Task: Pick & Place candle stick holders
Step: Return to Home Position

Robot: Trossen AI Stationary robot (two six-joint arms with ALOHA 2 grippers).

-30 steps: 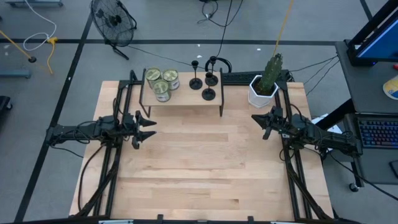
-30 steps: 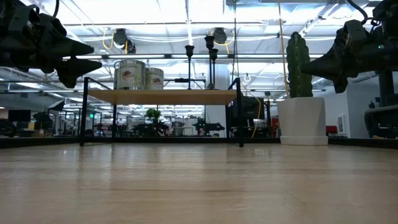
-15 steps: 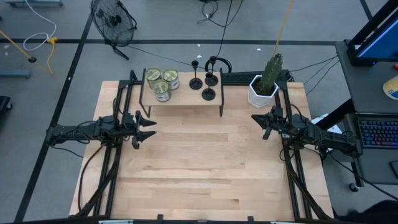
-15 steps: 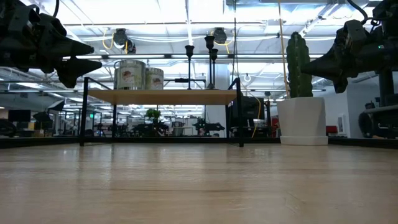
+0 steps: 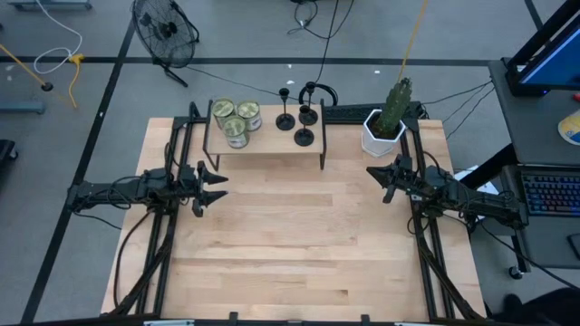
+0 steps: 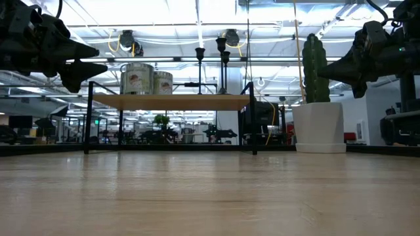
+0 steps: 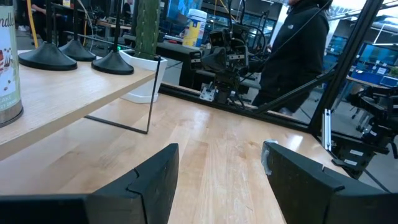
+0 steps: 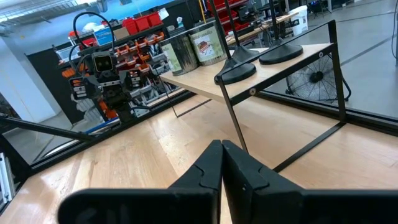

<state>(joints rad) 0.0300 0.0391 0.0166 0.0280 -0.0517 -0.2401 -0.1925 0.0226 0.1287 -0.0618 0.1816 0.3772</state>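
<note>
Tabletop [image 5: 299,254] quiet: candle stick holders [image 5: 304,138] seemingly steady on the twelve-o'clock shelf [image 5: 272,150]. Left gripper [image 5: 223,186] gapes at nine, right gripper [image 5: 373,174] clenched empty at three; a stray swing could topple them.

A robotics lab: floor cables [image 5: 54,60], fan [image 5: 165,32], storage bins [image 8: 135,23].

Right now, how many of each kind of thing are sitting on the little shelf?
black candle stick holders: 3
jars: 3
Total on the shelf: 6
</note>
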